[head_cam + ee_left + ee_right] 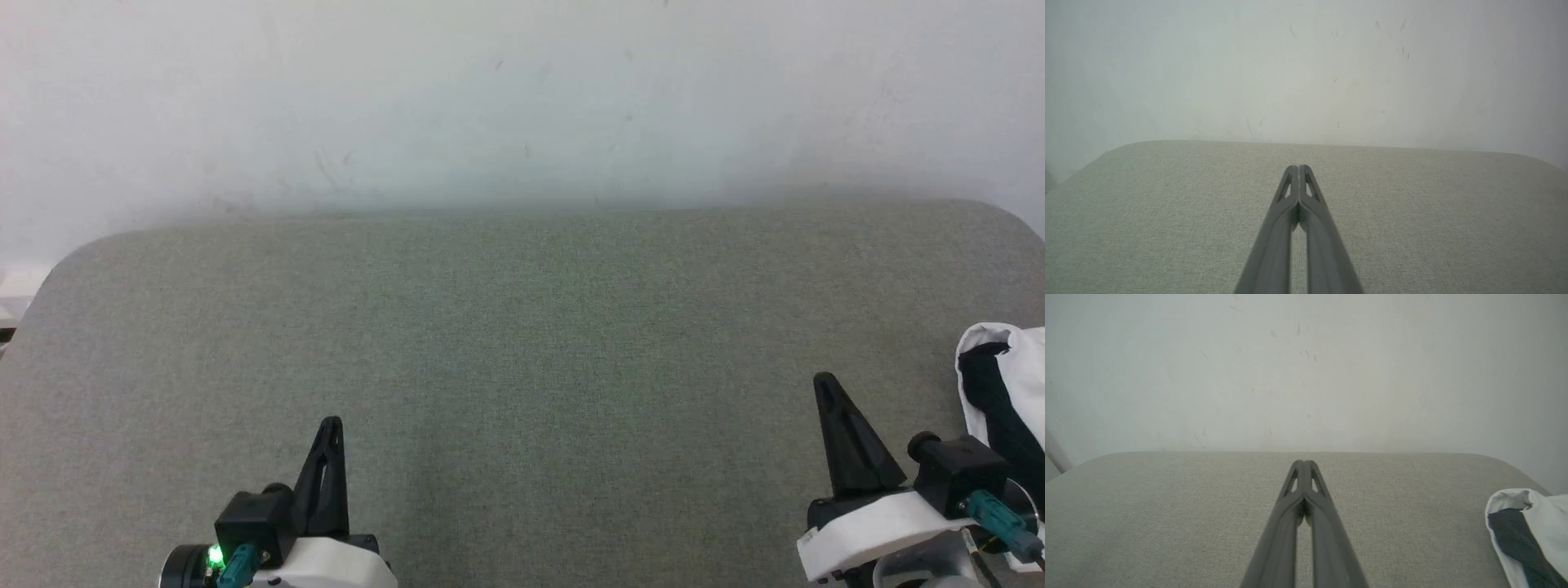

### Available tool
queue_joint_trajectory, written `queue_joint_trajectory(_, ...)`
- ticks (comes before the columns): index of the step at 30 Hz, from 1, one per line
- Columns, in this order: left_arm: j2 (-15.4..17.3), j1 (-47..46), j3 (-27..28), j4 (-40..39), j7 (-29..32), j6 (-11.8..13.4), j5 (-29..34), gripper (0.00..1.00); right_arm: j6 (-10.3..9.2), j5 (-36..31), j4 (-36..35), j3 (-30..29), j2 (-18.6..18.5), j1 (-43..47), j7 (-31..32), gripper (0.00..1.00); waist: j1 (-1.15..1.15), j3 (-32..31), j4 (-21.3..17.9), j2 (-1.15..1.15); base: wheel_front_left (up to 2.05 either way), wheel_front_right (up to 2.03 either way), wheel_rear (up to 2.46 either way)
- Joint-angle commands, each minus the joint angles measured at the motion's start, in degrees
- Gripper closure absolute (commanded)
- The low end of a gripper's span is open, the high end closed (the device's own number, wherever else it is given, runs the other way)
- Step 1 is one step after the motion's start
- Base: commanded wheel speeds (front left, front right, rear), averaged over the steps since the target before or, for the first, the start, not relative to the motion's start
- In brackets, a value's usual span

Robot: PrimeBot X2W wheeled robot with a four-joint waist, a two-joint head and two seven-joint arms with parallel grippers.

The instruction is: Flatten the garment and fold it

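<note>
The garment (pixel 1000 392) lies bunched at the table's far right edge, white cloth with a black part showing; it also appears at the lower right of the right wrist view (pixel 1527 531). My right gripper (pixel 826 382) is shut and empty, just left of the garment and not touching it; its fingertips (pixel 1303 463) meet over bare cloth. At the lower left my left gripper (pixel 331 425) is shut too, holding nothing, with its tips (pixel 1298 168) pressed together above the table.
A grey-green fabric table (pixel 522 343) with rounded far corners stands against a pale wall (pixel 522 98). The table's far edge runs along the wall; its left corner curves away at the left.
</note>
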Motion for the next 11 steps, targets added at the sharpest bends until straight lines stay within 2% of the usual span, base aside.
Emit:
queue_joint_trajectory(1,-0.04,-0.99,0.35,-0.37,0.28,-0.42,0.61,1.00,-0.03,-0.80,-0.44,-0.01,0.08,-0.61,0.21,1.00,0.00,0.02,0.00,0.00,0.00,0.00,0.00)
queue_joint_trajectory(11,-0.05,-1.46,0.73,-0.63,1.45,-0.71,1.29,1.00,-0.04,-1.64,-0.68,-0.01,0.10,-0.87,1.14,1.00,0.00,0.18,0.00,0.00,0.00,0.00,0.00)
